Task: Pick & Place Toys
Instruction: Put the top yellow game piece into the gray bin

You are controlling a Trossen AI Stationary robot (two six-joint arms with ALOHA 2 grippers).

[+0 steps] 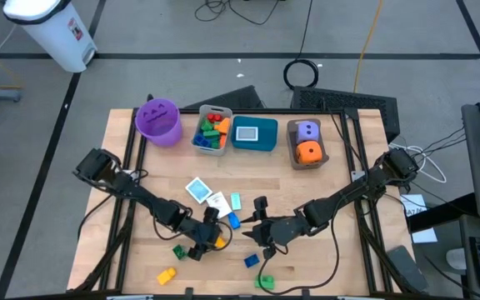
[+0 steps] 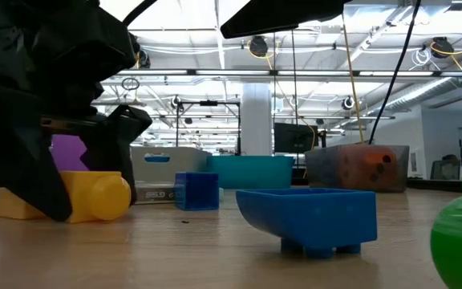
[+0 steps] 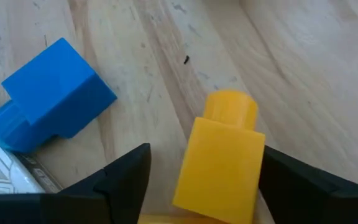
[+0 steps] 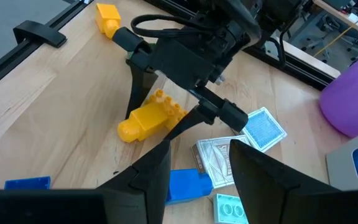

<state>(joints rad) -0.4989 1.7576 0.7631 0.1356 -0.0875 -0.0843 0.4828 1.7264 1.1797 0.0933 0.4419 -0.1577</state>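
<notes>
Yellow brick (image 3: 219,165) fills the left wrist view, lying on the table (image 3: 303,68) between the spread fingers (image 3: 120,180) of the left gripper (image 4: 160,115). The jaws stand open on either side of it, neither pad clearly pressing its flanks, so I judge it straddled, not yet held. It is hard moulded plastic: light, stiff, smooth and a little slippery, in no danger of crushing. Its round stud end would roll between pads; the flat side walls of the square body are the place to pinch, low and square on, or it may twist out.

Just beside the yellow brick, on its far side from the front edge, lies a blue brick (image 3: 51,96), touching a patterned card (image 3: 5,171) box. That box is thick and flat to the wood, and could be pinched by its side walls.

Just past the blue brick the right gripper (image 4: 194,171) hangs with a gap between its fingers and nothing in them.

Well beyond the yellow brick, along the back edge, stand the purple bucket (image 1: 158,121) and three bins; the brown bin (image 1: 307,143) holds two soft dice.
</notes>
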